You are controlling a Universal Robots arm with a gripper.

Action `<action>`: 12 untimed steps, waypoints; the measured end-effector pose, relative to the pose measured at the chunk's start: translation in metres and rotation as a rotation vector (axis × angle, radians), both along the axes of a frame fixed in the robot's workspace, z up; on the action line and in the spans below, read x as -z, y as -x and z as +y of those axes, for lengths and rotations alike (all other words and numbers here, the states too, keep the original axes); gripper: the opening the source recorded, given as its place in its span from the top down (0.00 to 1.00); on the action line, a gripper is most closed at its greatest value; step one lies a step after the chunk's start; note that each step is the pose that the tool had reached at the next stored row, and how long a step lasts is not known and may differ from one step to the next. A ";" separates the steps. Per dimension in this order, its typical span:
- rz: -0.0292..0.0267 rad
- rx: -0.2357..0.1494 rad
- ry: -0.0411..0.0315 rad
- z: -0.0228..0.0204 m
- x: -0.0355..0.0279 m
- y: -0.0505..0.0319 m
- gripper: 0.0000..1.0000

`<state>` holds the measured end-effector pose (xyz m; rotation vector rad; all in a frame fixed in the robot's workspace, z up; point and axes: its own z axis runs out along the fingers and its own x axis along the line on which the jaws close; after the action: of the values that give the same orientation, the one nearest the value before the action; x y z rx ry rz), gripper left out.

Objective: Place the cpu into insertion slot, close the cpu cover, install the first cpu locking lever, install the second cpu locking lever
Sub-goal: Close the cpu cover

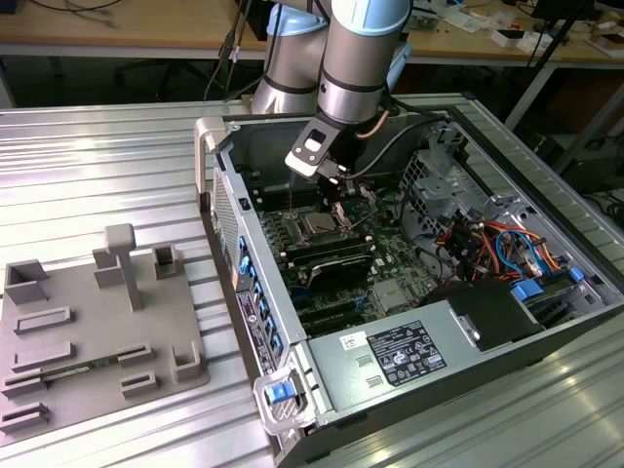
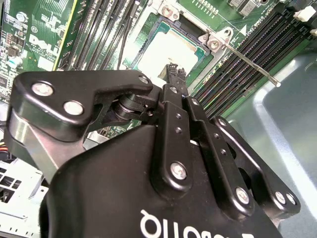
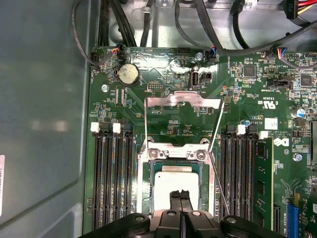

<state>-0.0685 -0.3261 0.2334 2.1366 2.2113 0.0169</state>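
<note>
Pretty tight in there; long black memory slots (image 3: 111,178) flank the dark, silver-rimmed square insertion slot (image 3: 146,191) on both sides; the dull silver-grey square cpu (image 3: 176,178) sits in it; the silvery hinged cpu cover (image 3: 183,98) frame stands flipped open; the black end effector (image 3: 179,194) has its fingers pressed together, holding nothing, right over the cpu's edge.

We see a green board (image 3: 163,114) speckled with tiny silver and black parts, and long black slots (image 3: 111,178) tipped with white clips. The chip (image 3: 171,178) is a pale, dull silver-grey, the socket rim (image 3: 143,186) silvery, and the hinged frame (image 3: 183,99) bright silver. The fingers (image 3: 174,201) are glossy black. In the exterior view the arm (image 1: 356,39) is light blue and grey, the ribbed surface (image 1: 97,156) pale silver, the tray (image 1: 88,331) flat grey, and the cables (image 1: 492,244) orange and blue.
</note>
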 end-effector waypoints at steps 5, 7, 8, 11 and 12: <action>0.0001 0.000 0.0000 0.0000 0.0000 -0.0097 0.89; 0.0001 0.000 0.0000 0.0000 0.0000 -0.0173 0.89; 0.0004 0.000 0.0003 0.0000 0.0000 -0.0186 0.89; 0.0007 0.000 0.0009 0.0000 -0.0022 -0.0190 0.89; 0.0008 0.000 0.0009 0.0000 -0.0052 -0.0190 0.89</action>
<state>-0.0496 -0.3261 0.2387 2.1367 2.2112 0.0150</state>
